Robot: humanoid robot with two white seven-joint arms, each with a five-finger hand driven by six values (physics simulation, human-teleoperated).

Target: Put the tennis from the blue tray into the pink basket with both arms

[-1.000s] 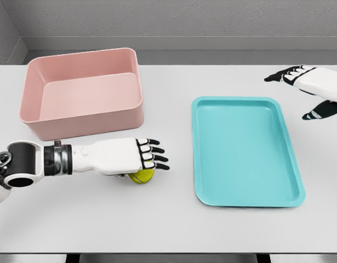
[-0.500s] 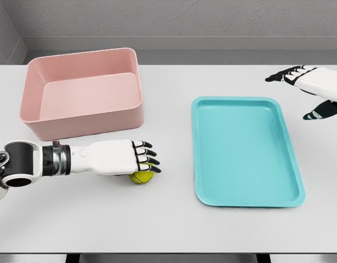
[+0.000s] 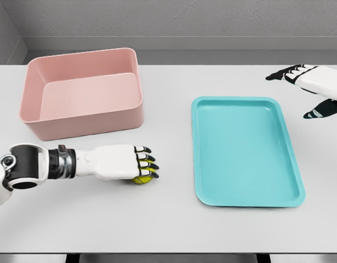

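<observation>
A yellow-green tennis ball [image 3: 142, 177] lies on the white table, left of the blue tray [image 3: 245, 150], which holds nothing. My left hand [image 3: 140, 163] covers the ball from above with its fingers curled around it. The pink basket [image 3: 83, 93] stands at the back left, with nothing inside. My right hand [image 3: 310, 87] hovers at the far right beyond the tray's back corner, fingers spread and holding nothing.
The white table [image 3: 168, 230] ends at a front edge near the bottom of the view. A grey wall runs behind it.
My left hand has dropped lower and its wrist has shifted slightly to the right, and its fingers have curled from extended to closed around the ball. The right hand has barely moved.
</observation>
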